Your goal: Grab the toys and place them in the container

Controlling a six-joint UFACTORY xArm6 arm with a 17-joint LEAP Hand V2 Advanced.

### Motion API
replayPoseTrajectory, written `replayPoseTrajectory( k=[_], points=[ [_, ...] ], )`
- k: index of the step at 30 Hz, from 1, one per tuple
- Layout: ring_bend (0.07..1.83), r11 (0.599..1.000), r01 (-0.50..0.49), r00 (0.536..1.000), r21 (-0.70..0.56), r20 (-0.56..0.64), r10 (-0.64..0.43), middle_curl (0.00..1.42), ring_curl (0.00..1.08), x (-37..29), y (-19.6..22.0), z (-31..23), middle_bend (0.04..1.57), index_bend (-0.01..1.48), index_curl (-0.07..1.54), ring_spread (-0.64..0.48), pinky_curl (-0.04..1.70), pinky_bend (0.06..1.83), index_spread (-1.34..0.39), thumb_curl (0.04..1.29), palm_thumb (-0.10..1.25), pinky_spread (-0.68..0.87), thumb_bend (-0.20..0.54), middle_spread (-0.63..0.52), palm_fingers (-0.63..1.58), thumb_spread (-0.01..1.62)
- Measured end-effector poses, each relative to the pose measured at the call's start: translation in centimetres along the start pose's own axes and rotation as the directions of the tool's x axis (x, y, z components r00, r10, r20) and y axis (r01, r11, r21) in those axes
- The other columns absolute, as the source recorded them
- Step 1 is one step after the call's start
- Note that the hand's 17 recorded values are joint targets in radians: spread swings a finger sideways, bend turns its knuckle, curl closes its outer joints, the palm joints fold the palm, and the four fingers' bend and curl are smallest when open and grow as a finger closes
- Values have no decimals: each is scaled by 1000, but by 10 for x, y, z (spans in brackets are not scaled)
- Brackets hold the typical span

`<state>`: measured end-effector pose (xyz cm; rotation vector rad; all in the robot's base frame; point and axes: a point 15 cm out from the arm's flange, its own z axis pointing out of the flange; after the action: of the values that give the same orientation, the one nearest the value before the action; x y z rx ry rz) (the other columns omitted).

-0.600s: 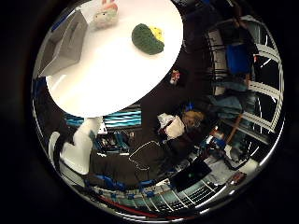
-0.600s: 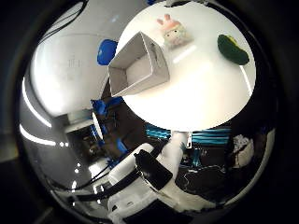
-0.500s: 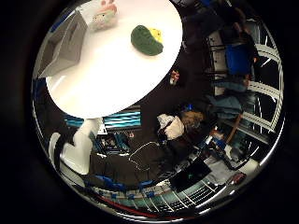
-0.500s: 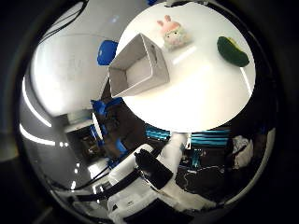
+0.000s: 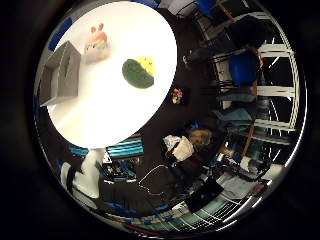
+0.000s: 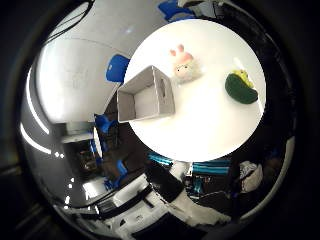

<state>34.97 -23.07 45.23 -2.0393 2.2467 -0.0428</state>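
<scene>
Looking down from well above, both palm views showed the round white worktop (image 6: 200, 130) small and far off, so the hand was nowhere near a grasp. Against the frames from a moment before, the whole scene had slid and turned across both views; that was the camera travelling with the hand, not the things moving. The grey container (image 6: 146, 95) stood empty near the worktop's edge, the pink-eared plush toy (image 6: 184, 67) just beside it, and the green-and-yellow toy (image 6: 241, 87) well apart on the bare surface. Neither toy was yet in the container, so the task seemed barely begun. Whether the fingers were apart or together could not be told.
</scene>
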Motion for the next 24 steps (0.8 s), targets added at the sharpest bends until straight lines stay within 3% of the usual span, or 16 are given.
replayPoseTrajectory(
  k=[6, 12, 24],
  points=[
    [344, 998, -53, 994, 46, 103, 48, 316, 270, 6, -60, 24, 196, 145, 238, 238, 303, 598, -373, 273, 419, 437, -19, 105, -4, 1106],
    [342, 980, -66, 995, 190, 92, 49, 324, 266, 7, -131, 44, 197, 157, 244, 237, 299, 595, -371, 280, 450, 441, -19, 95, 17, 1106],
    [333, 992, 50, 989, 113, 130, -64, 324, 262, -76, -186, 123, 197, 155, 253, 237, 291, 575, -372, 280, 448, 450, -24, 89, 19, 1095]
  ],
)
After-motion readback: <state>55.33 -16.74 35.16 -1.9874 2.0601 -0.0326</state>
